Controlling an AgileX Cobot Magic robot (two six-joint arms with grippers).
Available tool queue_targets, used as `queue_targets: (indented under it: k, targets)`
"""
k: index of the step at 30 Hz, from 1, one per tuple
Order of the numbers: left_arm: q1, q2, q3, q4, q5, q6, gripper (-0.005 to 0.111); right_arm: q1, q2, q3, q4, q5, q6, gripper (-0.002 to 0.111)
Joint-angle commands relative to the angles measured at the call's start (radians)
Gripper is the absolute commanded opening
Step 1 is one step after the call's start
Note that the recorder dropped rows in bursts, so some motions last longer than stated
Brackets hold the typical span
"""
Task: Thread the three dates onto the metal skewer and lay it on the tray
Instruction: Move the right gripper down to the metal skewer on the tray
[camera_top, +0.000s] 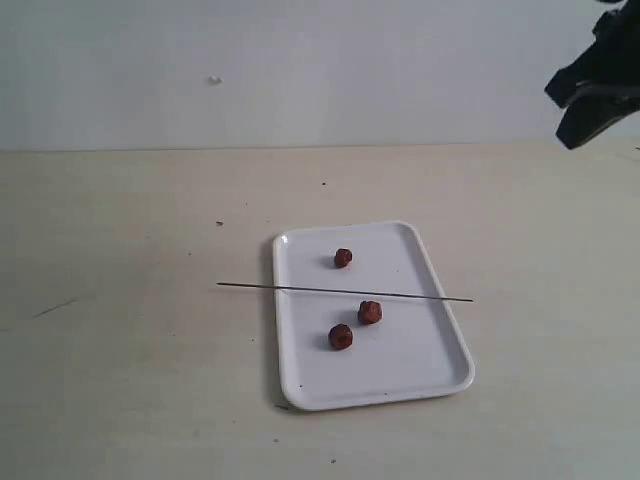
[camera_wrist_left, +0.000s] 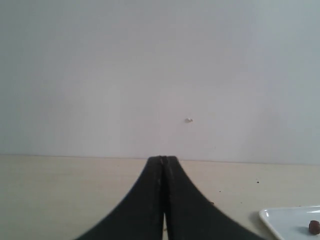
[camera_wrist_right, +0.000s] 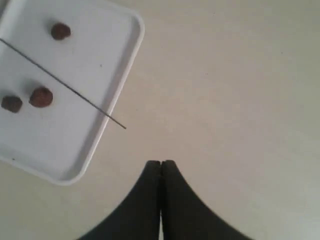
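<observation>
Skewer (camera_top: 345, 291) across tray (camera_top: 405, 355), right hand (camera_wrist_right: 161, 164) cropped

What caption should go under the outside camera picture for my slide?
Three dates lie loose on the white tray, the metal skewer resting across it, nothing threaded yet.

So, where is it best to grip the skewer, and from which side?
Probably the skewer at its end on the exterior view's left, which sticks out past the tray rim, away from the dates. Come from above, jaws across the rod: it is thin and lies level, so a sideways push might roll it.
</observation>
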Motion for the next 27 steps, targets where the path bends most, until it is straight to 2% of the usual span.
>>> queue_targets:
  k: [1,6,12,17,22,27]
  targets:
    - [-0.007,-0.007,0.0,0.005,-0.009,0.0,0.0,0.048,0.073,-0.016,-0.059,0.013,-0.161,0.002]
    - [-0.007,-0.007,0.0,0.005,-0.009,0.0,0.0,0.161,0.167,-0.016,-0.102,0.013,-0.47,0.011]
    - [-0.007,-0.007,0.0,0.005,-0.009,0.0,0.0,0.264,0.254,-0.016,-0.218,-0.096,-0.657,0.025]
    - [-0.007,-0.007,0.0,0.005,-0.009,0.0,0.0,0.289,0.302,-0.016,-0.218,-0.142,-0.726,0.031]
    - [-0.007,-0.007,0.0,0.005,-0.009,0.0,0.0,0.289,0.308,-0.013,-0.19,-0.175,-0.67,0.031]
    - [-0.007,-0.007,0.0,0.005,-0.009,0.0,0.0,0.301,0.311,-0.013,-0.122,-0.171,-0.708,0.031]
